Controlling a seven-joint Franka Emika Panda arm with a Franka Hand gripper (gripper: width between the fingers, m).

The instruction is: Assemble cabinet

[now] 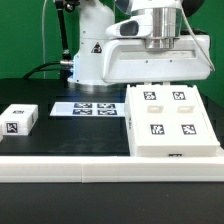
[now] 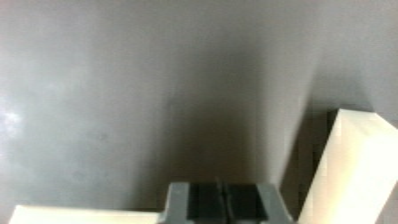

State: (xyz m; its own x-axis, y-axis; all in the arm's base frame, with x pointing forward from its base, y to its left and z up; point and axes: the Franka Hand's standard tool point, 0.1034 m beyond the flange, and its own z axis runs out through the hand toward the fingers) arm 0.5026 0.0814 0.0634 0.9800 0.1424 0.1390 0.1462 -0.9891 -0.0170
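Note:
The cabinet [image 1: 170, 122] is a large white box lying at the exterior view's right, with four printed tags on its upper face. My gripper [image 1: 160, 66] reaches down behind the cabinet's far edge. In the wrist view my gripper [image 2: 222, 203] shows two dark pads pressed together with nothing between them. A blurred grey surface fills most of that view, with a white edge [image 2: 363, 165] beside the fingers. I cannot tell which part that edge belongs to.
A small white tagged block [image 1: 20, 120] lies at the exterior view's left. The marker board [image 1: 86, 107] lies flat behind the middle. A long white rail [image 1: 100, 171] runs along the front. The robot's base [image 1: 95, 55] stands at the back.

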